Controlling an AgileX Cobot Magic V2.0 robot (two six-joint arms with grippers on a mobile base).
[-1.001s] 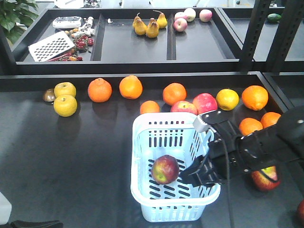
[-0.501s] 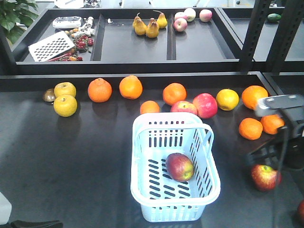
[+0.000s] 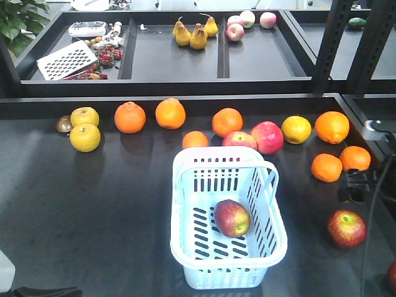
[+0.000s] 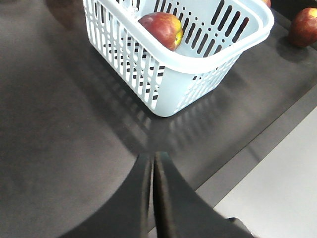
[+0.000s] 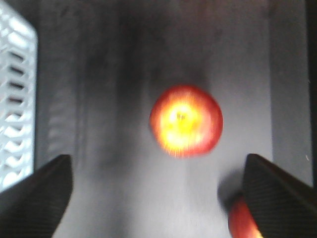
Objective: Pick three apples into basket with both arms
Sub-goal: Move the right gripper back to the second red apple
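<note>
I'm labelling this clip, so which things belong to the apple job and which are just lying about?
Job: basket, apple inside it, dark apple right of it, open right end effector.
Lying about: oranges, pears, yellow fruit, pink-red apples, grater.

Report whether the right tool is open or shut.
Open. On the right tool, the fingers sit far apart in its wrist view, an apple lying untouched between them.

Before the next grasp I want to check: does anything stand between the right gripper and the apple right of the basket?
Nothing visible does. The open right gripper hangs over the apple. A second apple lies off to the side, not in the path.
</note>
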